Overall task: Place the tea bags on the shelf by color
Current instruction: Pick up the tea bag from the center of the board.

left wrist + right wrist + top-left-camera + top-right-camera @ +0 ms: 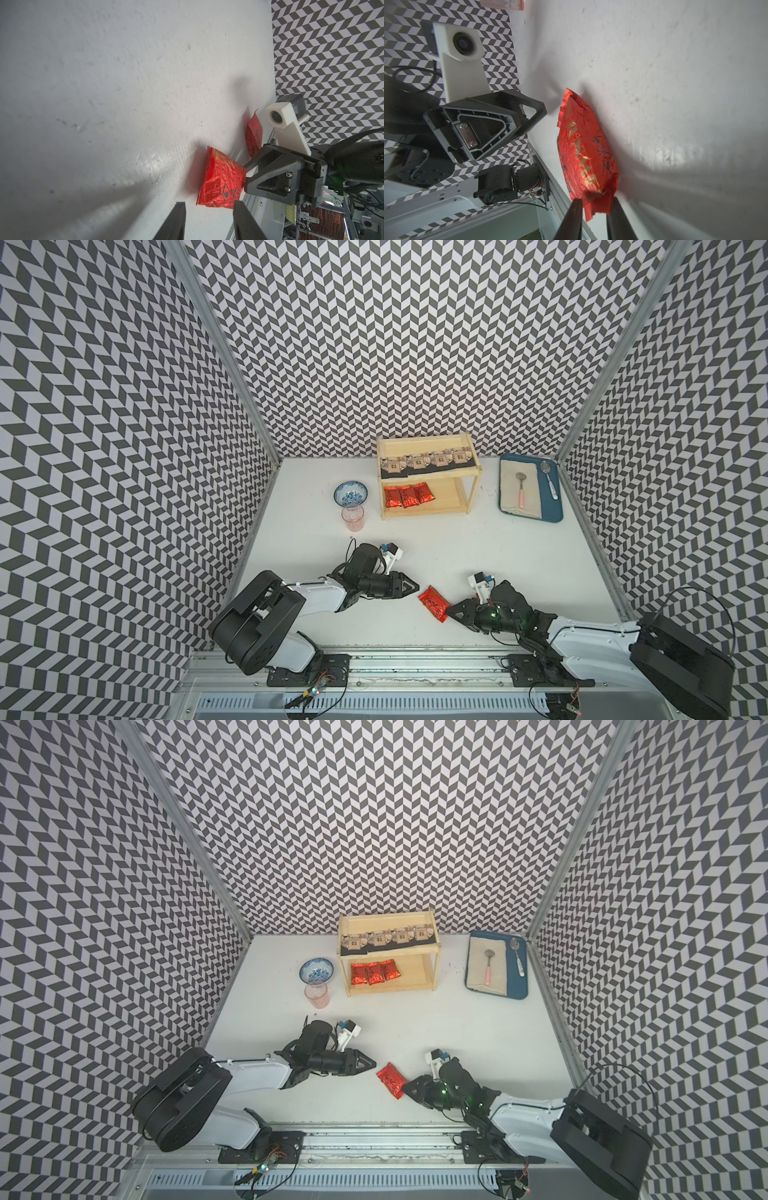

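Fingers (574, 216) of the right gripper (596, 199) are pinching one end of the red tea bag (434, 603), which is held up off the table (519, 564). The left gripper (417, 587) is spreading its fingers, holding nothing, with the bag just in front. This looks like the handing-over step. Next it needs lifting to the shelf (432, 511), beside the other red bags (409, 495).

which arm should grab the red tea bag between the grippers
Left. The right gripper has its jaws either side of the red tea bag at its end; the left gripper has nothing between its jaws.
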